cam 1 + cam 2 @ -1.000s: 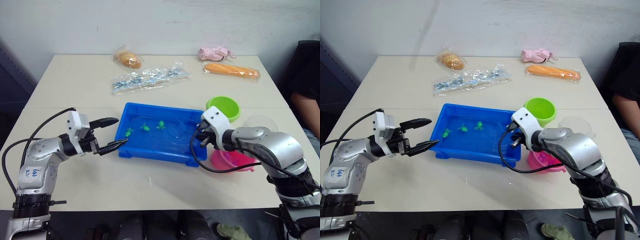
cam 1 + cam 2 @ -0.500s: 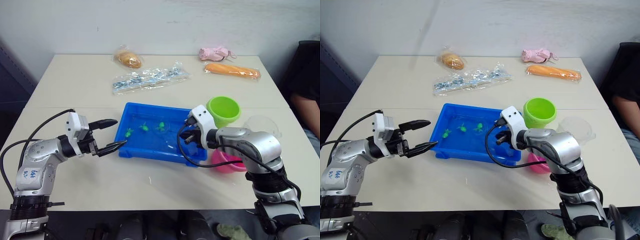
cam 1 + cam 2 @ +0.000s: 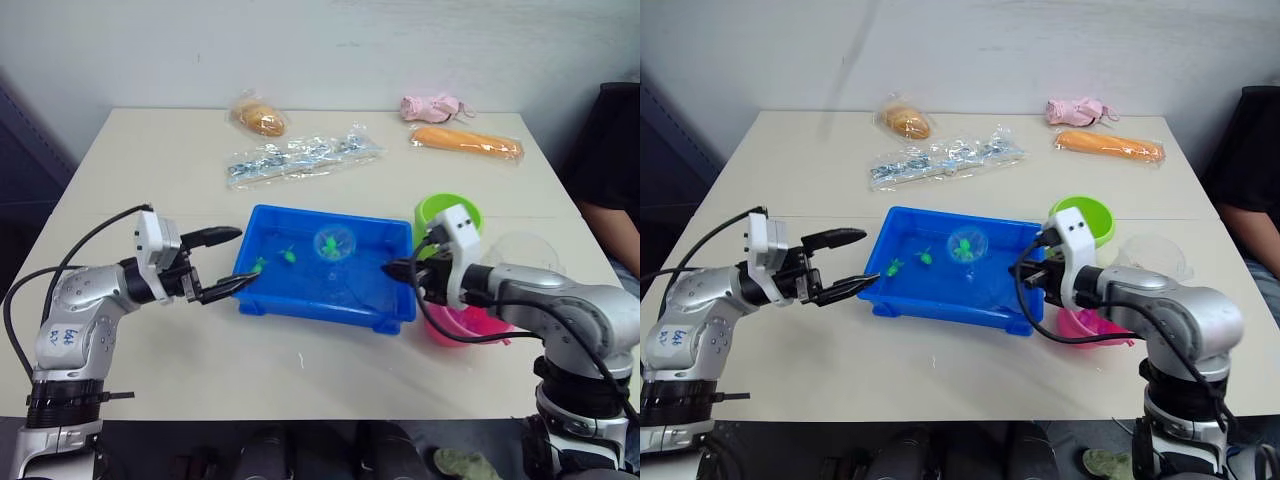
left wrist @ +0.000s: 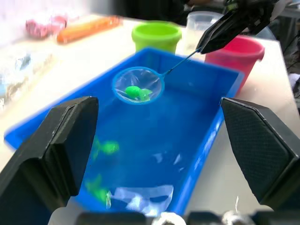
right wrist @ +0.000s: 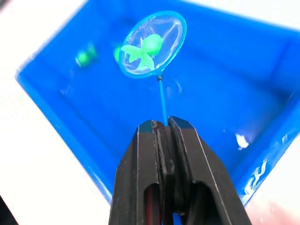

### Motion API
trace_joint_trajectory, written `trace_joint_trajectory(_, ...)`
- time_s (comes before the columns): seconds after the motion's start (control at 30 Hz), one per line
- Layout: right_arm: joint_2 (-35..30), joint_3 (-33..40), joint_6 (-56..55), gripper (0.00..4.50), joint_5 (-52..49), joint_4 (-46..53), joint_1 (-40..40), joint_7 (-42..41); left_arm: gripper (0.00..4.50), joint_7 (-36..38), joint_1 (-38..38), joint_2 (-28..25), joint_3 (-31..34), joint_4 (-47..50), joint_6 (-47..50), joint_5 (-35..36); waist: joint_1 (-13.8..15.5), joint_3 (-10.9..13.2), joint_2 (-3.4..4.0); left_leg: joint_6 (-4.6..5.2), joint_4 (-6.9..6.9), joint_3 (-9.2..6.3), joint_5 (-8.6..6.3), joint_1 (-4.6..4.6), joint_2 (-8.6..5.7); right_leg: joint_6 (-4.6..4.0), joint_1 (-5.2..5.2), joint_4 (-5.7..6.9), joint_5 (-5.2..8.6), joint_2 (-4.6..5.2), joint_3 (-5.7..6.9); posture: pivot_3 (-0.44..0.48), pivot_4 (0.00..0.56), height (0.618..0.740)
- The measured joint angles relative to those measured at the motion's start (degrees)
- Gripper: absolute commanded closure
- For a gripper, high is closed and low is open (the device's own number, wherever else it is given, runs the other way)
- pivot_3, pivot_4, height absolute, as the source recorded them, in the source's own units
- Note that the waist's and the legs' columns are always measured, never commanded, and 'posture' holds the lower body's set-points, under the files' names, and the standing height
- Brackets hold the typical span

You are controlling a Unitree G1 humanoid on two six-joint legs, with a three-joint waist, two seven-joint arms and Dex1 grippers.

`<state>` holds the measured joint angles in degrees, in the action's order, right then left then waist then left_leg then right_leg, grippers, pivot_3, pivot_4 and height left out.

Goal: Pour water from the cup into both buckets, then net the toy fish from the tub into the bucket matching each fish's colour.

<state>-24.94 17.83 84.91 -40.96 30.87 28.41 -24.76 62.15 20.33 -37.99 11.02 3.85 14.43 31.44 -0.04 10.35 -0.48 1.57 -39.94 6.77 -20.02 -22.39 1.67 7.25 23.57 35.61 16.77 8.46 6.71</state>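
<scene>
Above the shallow blue plastic tub [image 3: 325,270], the right claw [image 5: 161,125] pinches the blue-rimmed mesh net's [image 5: 152,44] handle, a green toy fish [image 5: 143,50] inside; the left claw [image 3: 228,263] gapes wide, empty, beside the tub's left end.

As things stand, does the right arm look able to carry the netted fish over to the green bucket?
Probably yes. The right gripper is shut on the net, lifted over the tub with a green fish in it. The green bucket stands just beyond, nothing between.

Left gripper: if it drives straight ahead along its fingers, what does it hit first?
Probably the tub: the left gripper is open and aimed at the tub's near-left rim, with its lower finger close to that wall. Depth is unclear; it may skim over the rim toward the green fish.
</scene>
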Motion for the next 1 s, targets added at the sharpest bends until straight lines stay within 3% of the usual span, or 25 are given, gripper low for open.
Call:
trace_joint_trajectory(0.27, -1.9, 7.1, -2.6, 4.5, -4.2, 5.8, -7.6, -0.8, 0.03, 2.7, 4.6, 0.0, -2.2, -2.4, 1.7, 0.2, -0.3, 0.0, 0.0, -0.01, 0.05, 0.1, 0.0, 0.07, -0.04, 0.0, 0.02, -0.01, 0.0, -0.11, -0.06, 0.0, 0.15, 0.74)
trace_joint_trajectory(0.47, 0.0, 9.6, -5.1, 4.5, -8.2, 9.5, -12.7, 0.6, 0.03, 3.0, 5.4, 3.8, -5.2, -4.4, 2.1, 0.2, -0.1, 0.0, 0.0, -0.01, 0.04, 0.09, 0.0, 0.05, -0.02, 0.0, 0.02, -0.01, 0.0, -0.1, -0.11, 0.0, 0.15, 0.74)
trace_joint_trajectory(0.7, -2.4, 12.4, -6.9, 4.5, -12.2, 10.8, -17.8, 2.0, 0.03, 2.6, 8.5, 7.4, -7.1, -7.0, 0.9, -0.4, 0.1, 0.0, 0.0, -0.01, 0.01, 0.06, 0.0, 0.06, -0.03, 0.0, -0.02, -0.01, 0.0, -0.1, -0.11, 0.0, 0.15, 0.74)
trace_joint_trajectory(1.0, -6.0, 21.6, -12.8, 4.5, -18.9, 11.7, -22.9, 5.2, 0.03, 2.8, 9.4, 9.7, -7.9, -8.5, -0.1, -0.6, 0.1, 0.0, 0.0, 0.0, 0.01, 0.07, 0.0, 0.09, -0.03, 0.01, -0.04, -0.01, 0.0, -0.11, -0.15, 0.0, 0.15, 0.74)
